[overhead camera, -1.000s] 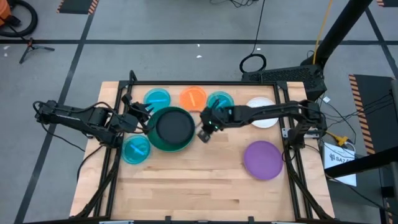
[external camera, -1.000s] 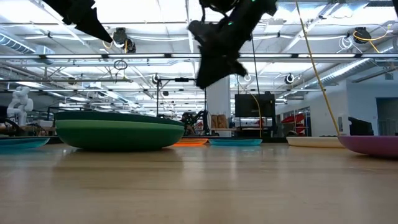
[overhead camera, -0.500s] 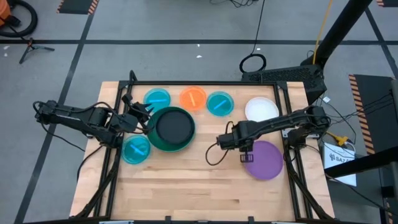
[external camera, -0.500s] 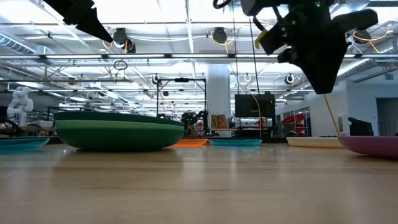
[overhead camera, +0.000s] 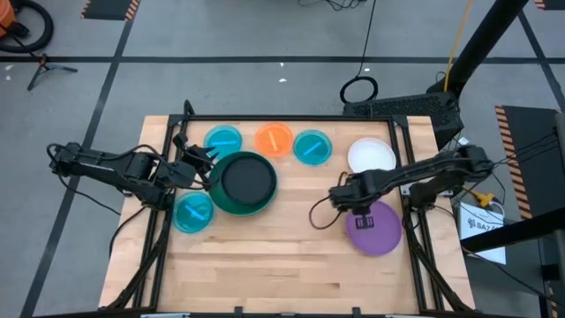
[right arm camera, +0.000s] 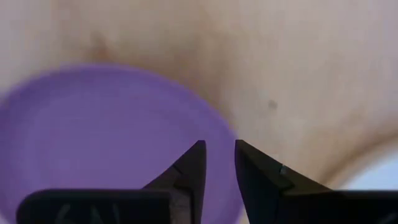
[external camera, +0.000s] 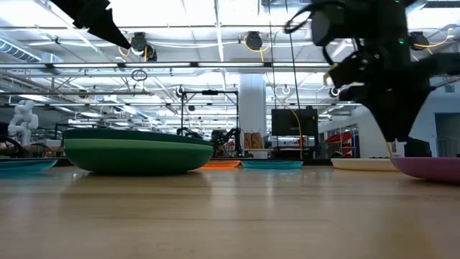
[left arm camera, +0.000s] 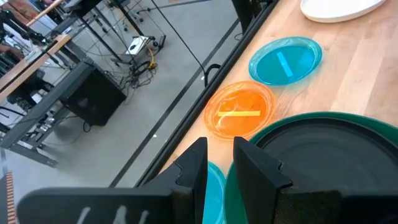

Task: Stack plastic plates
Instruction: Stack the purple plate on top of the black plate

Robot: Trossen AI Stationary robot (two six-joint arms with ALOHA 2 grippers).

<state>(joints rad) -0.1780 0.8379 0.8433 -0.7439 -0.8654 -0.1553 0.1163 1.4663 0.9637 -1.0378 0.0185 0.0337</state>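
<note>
The right tool [overhead camera: 361, 215] hangs over the purple plate [overhead camera: 378, 231] at its 10 o'clock edge — fingers slightly parted, grasping nothing. The left tool [overhead camera: 206, 164] — narrowly parted, empty — waits at the green stack's [overhead camera: 231, 204] 9 o'clock.

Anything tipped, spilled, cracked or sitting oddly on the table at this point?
Nothing stands out. The plates lie flat and apart on the table; the black plate sits squarely in the green stack. The right gripper is over the purple plate, empty; the left gripper waits by the stack.
</note>
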